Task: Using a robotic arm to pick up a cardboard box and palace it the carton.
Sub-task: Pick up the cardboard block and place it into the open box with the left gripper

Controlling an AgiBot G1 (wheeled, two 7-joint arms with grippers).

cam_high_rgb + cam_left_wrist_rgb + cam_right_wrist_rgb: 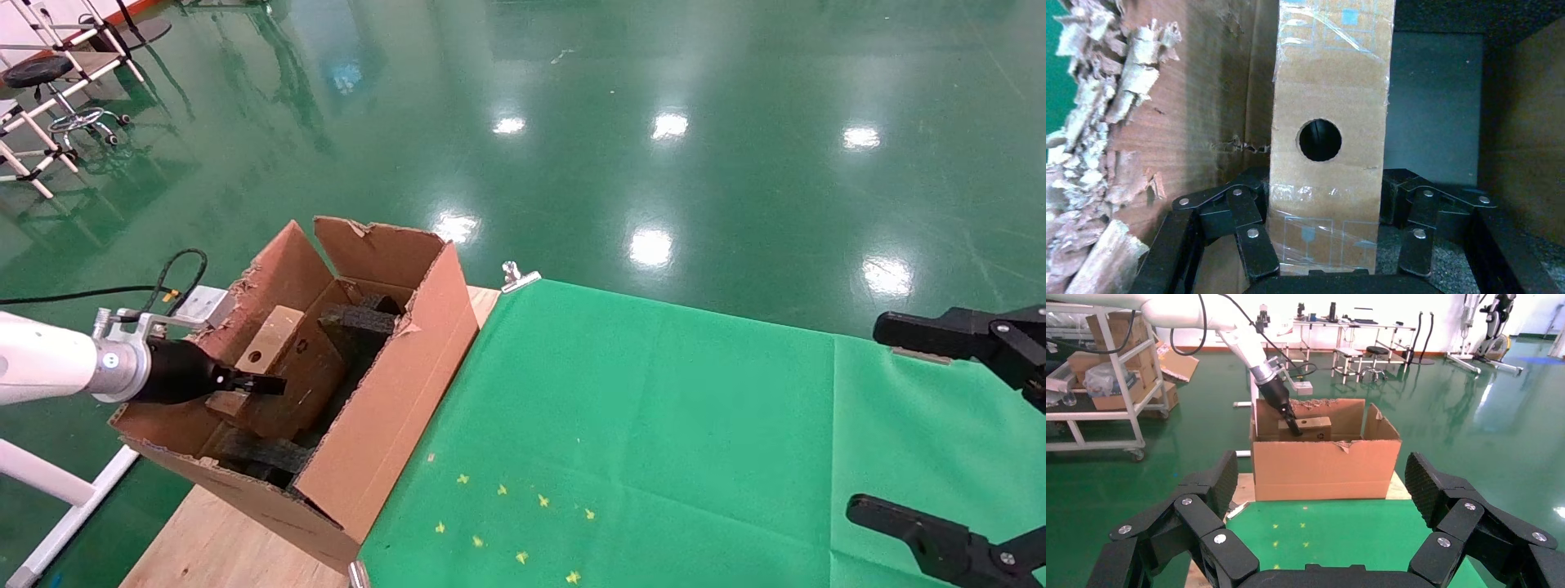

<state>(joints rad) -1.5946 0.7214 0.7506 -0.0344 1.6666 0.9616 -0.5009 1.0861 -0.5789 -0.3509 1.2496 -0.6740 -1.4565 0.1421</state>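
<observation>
Left gripper [260, 384], fingers [1254, 245] clamped on cardboard box [270, 339], sits inside carton [384, 408] at frame left; right gripper [1321, 496] fingers spread, lower right.

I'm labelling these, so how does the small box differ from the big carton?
The box is small, narrow and closed, with a round hole; the carton is large and open, flaps upright. The box's edges are clean; the carton's are torn. The left hand grips the box inside the carton; the carton rests on the table. Both are brown cardboard.

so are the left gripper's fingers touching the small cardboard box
Touching: the left wrist view shows the left gripper fingers pressed against both sides of the cardboard box.
</observation>
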